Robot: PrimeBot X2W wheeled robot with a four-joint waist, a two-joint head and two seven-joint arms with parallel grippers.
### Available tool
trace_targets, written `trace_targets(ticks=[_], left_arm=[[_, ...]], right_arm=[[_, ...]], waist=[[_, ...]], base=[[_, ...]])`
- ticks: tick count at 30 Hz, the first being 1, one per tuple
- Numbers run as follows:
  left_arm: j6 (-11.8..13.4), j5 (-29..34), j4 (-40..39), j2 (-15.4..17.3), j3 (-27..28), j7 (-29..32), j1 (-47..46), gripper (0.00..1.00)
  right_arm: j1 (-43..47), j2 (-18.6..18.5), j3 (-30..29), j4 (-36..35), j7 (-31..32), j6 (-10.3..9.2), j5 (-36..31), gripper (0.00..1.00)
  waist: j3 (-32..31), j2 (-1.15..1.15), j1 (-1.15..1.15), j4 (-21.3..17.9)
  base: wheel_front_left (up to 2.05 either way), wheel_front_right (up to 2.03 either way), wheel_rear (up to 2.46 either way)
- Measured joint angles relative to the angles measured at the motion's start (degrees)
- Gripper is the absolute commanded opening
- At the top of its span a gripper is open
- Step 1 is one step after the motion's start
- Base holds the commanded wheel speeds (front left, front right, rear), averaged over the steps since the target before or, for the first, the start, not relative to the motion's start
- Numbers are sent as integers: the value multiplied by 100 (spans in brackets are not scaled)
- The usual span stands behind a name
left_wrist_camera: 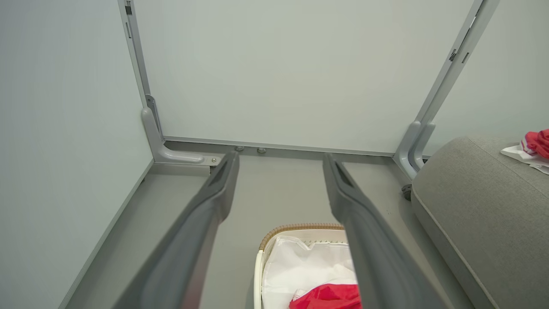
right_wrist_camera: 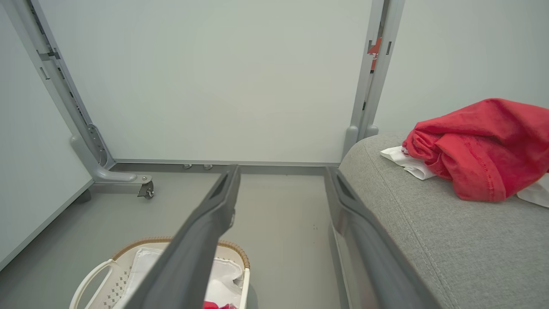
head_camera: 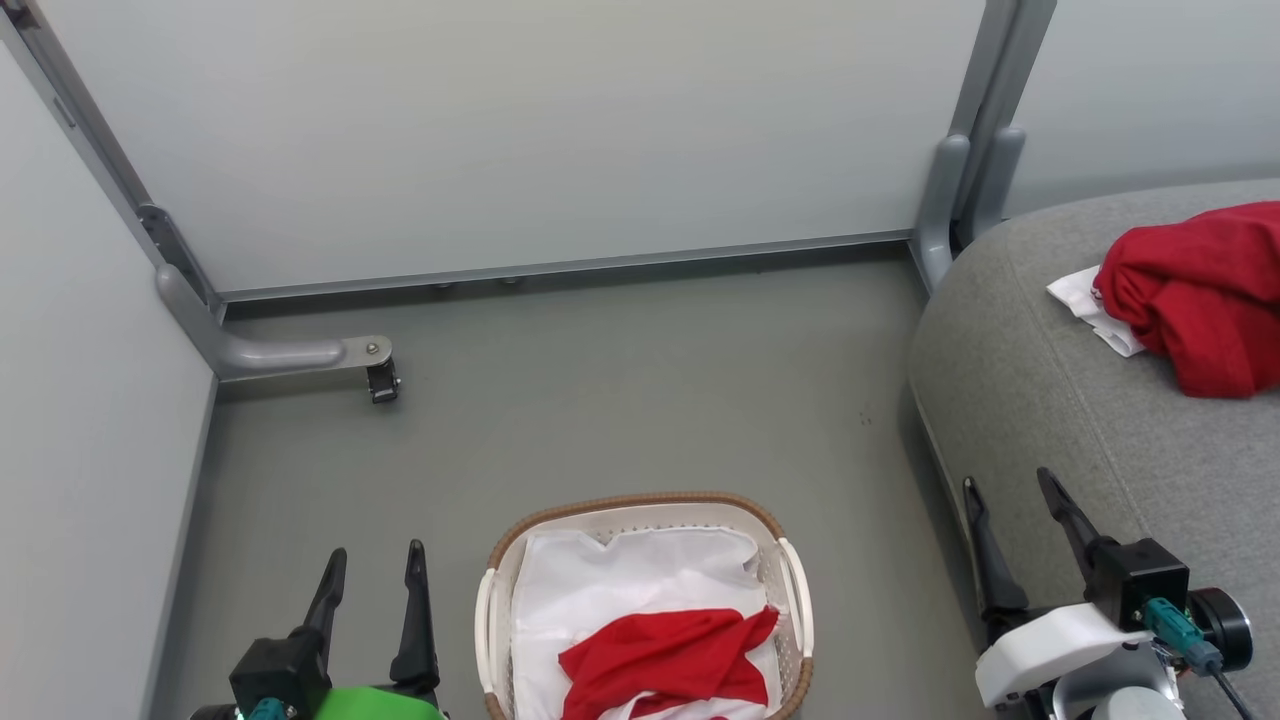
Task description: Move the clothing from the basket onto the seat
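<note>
The left gripper [head_camera: 377,553] hangs just left of the basket [head_camera: 650,498], its two dark fingers spread wide, with nothing between them and touching nothing. The right gripper [head_camera: 1007,480], to the basket's right by the near edge of the seat [head_camera: 1050,420], is likewise wide apart and empty. Inside the basket, one red garment [head_camera: 665,660] lies crumpled on the white liner [head_camera: 620,580] at the near end. Farther off, to the right of the basket, a second red garment [head_camera: 1200,290] sits heaped on the seat, partly over a white piece of cloth [head_camera: 1085,300]. Beyond the basket stands a pale partition panel [head_camera: 550,130].
</note>
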Motion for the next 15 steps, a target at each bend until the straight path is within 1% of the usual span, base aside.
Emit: trace_targets(ticks=[15], left_arm=[[-70, 63, 67, -21, -1, 0, 0, 100]], right_arm=[[-7, 0, 80, 97, 0, 0, 2, 100]], waist=[[-16, 0, 0, -9]], base=[[0, 0, 0]])
